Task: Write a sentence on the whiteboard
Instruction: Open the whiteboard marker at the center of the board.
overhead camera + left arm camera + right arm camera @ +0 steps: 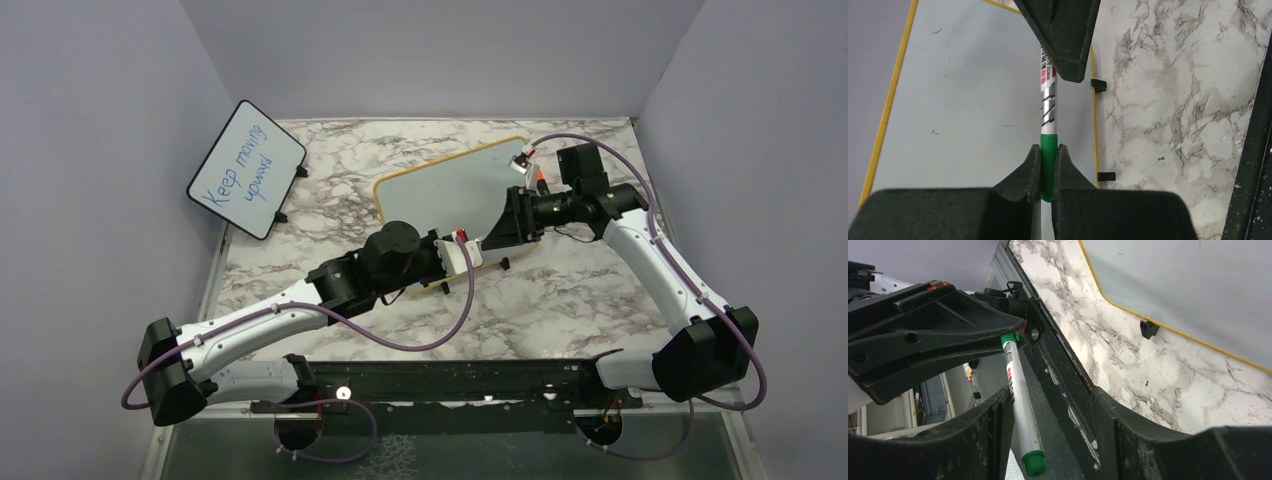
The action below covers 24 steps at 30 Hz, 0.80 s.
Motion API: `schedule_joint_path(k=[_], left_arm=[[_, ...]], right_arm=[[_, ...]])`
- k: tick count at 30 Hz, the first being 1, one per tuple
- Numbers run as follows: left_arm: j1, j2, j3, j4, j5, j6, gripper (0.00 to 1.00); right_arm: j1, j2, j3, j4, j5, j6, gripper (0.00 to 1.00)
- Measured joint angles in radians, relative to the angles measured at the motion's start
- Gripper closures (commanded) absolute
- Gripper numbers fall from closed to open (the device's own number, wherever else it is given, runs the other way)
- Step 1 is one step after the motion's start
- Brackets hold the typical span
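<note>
Green end of the marker (1048,115) sat clamped in your left fingers (1029,172); your right fingers (995,437) stood wide apart around its barrel, gripping nothing. Likely uncapping: close the right pair, then pull apart. Beyond, the whiteboard (440,195) lay blank on the worktop (580,290).

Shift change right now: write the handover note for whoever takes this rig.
Left claw: shut on the green end of the marker, held over the whiteboard by its near edge.
Right claw: open, with a finger on either side of the marker barrel, not gripping.
Done: the marker is in hand at the board.
Left: the whole sentence, since the board shows no writing. The cap is still on.
</note>
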Motion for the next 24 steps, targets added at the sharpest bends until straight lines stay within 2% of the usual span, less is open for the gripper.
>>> schedule_joint_path(k=[13,24], left_arm=[[0.008,0.032,-0.004,0.034,0.035,-0.008,1.00],[0.011,0.056,-0.004,0.035,0.054,-0.016,1.00]], right_arm=[[0.001,0.000,-0.018,0.056,-0.082,0.045,0.49],[0.001,0.000,-0.018,0.076,-0.102,0.063,0.62]])
